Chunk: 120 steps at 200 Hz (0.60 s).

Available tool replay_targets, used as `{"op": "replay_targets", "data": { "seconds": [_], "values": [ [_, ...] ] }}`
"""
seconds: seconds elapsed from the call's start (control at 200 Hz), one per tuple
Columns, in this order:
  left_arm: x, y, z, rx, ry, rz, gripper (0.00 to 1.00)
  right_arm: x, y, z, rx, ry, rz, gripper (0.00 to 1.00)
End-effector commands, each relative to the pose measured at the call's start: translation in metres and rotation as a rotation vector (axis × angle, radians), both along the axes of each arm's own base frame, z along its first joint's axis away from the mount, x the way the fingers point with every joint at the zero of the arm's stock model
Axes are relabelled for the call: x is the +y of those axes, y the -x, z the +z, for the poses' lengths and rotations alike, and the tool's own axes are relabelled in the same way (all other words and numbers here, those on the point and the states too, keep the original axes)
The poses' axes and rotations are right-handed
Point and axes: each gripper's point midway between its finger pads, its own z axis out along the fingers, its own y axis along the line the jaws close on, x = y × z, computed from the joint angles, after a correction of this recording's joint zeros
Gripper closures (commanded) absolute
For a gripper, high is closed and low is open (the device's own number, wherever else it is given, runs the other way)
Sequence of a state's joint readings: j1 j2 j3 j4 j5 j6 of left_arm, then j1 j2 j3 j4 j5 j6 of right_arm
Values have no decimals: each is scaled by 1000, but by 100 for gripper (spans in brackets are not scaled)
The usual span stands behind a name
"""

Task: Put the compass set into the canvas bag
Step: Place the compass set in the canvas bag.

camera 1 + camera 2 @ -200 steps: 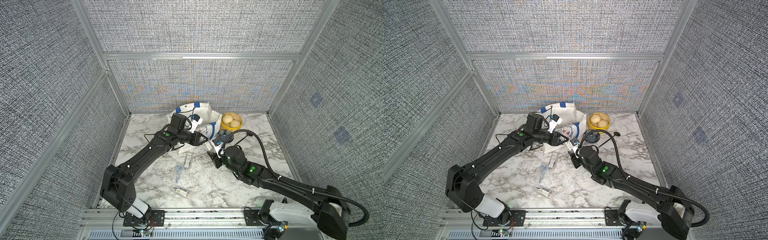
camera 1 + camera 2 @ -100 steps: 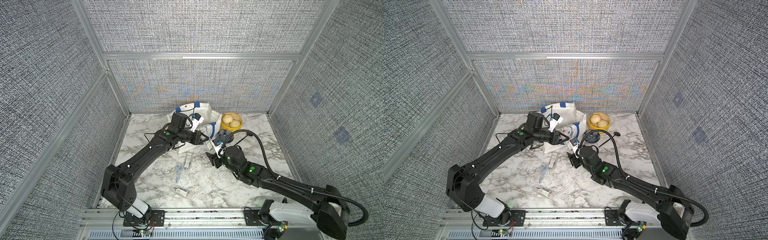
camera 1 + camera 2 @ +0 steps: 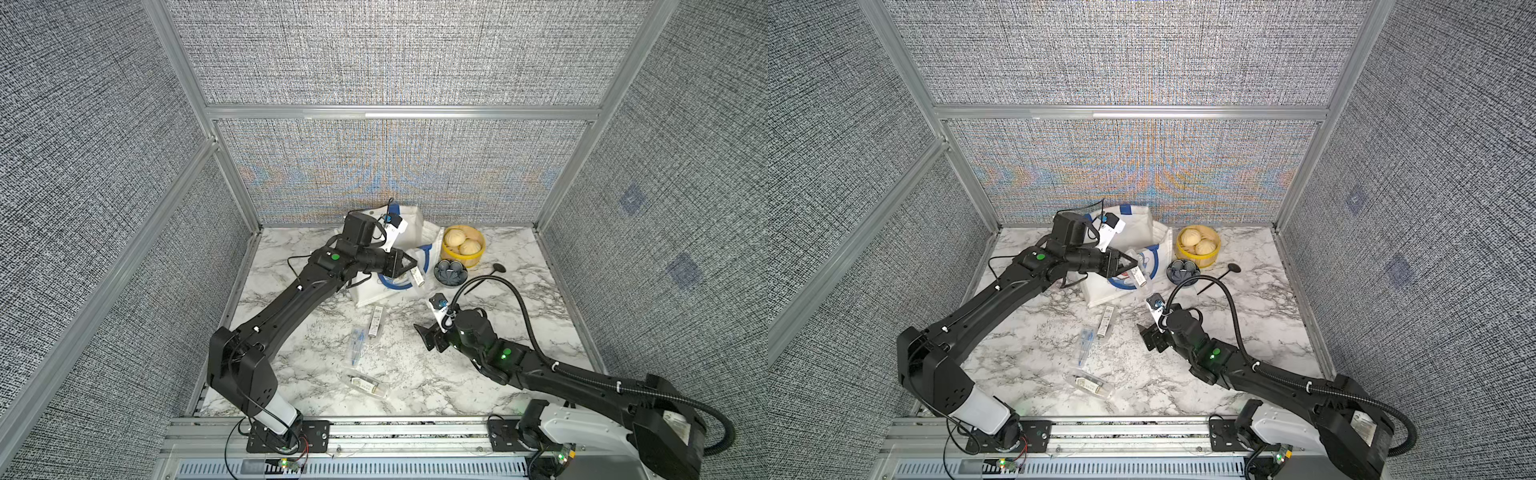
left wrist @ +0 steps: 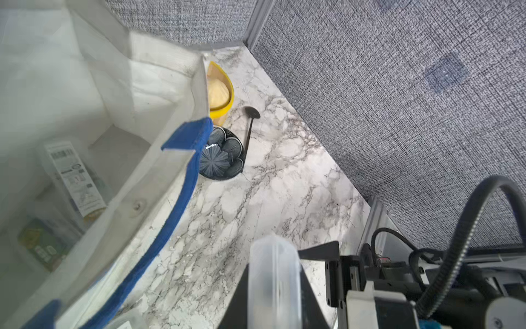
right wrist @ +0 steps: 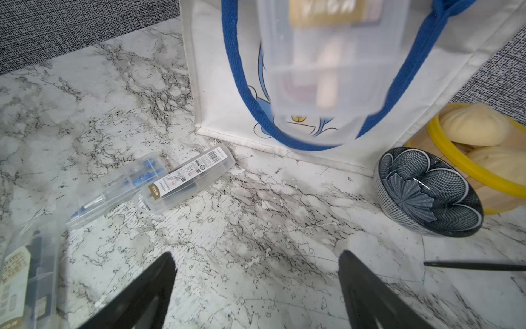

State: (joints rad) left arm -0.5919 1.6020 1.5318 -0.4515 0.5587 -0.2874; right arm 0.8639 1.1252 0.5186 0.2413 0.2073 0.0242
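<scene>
Now compass set [image 3: 417,277] in left pincer [image 3: 406,266] only, right pincer [image 5: 256,256] wide

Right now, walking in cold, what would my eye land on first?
The left gripper pinching a clear case in the air just in front of the white bag at the back of the table. Then the right gripper, open and empty above the marble, and three more cases lying between the arms. A yellow basket of buns sits beside the bag.
</scene>
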Motion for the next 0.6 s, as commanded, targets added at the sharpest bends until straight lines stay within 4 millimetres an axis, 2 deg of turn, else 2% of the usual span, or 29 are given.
{"op": "replay_targets", "data": {
  "seconds": [0.0, 0.16, 0.325, 0.53, 0.595],
  "values": [
    [7, -13, 12, -59, -64, 36, 88, 3, -3, 13, -53, -51, 2, 11],
    [14, -40, 44, -135, -116, 83, 88, -2, 3, 12, -58, -79, 4, 11],
    [22, -78, 62, -185, -138, 137, 89, -2, 7, 11, -51, -99, 15, 11],
    [40, -137, 55, -216, -140, 238, 90, 3, 9, 7, -26, -99, 39, 11],
    [47, -150, 56, -242, -136, 267, 90, 6, 10, 6, -17, -94, 57, 12]
  ]
}}
